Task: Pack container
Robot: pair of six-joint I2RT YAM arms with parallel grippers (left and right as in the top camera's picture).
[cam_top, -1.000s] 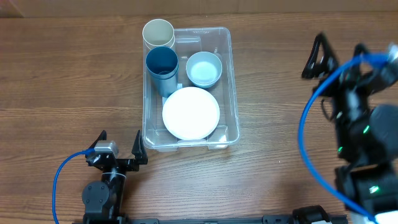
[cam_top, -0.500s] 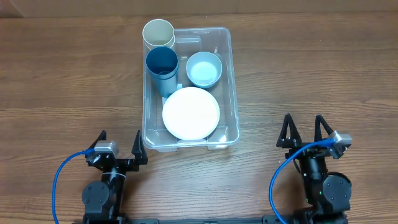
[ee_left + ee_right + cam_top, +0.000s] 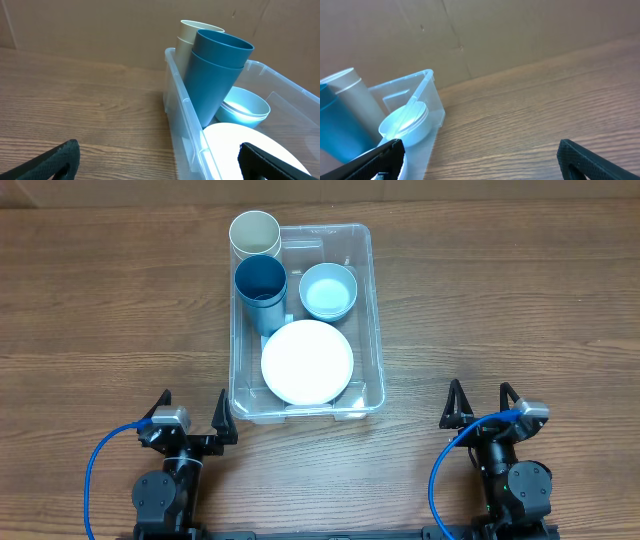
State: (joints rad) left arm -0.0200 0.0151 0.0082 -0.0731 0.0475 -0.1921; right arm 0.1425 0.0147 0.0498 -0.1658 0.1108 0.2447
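Clear container, loaded, mid-table; two grippers at the near edge.
Left gripper (image 3: 195,402) and right gripper (image 3: 481,395) sat by the near edge of the table (image 3: 100,300), fingers spread apart, each empty. The container (image 3: 372,310) stood between them, reaching toward the far edge. It held a white plate (image 3: 307,361) nearest, then a pale blue bowl (image 3: 328,290) beside stacked dark blue cups (image 3: 261,285), with cream cups (image 3: 254,234) farthest.

Clear glossy plastic container (image 3: 321,242), matt wood-grain table (image 3: 500,300), smooth teal cups (image 3: 261,280)
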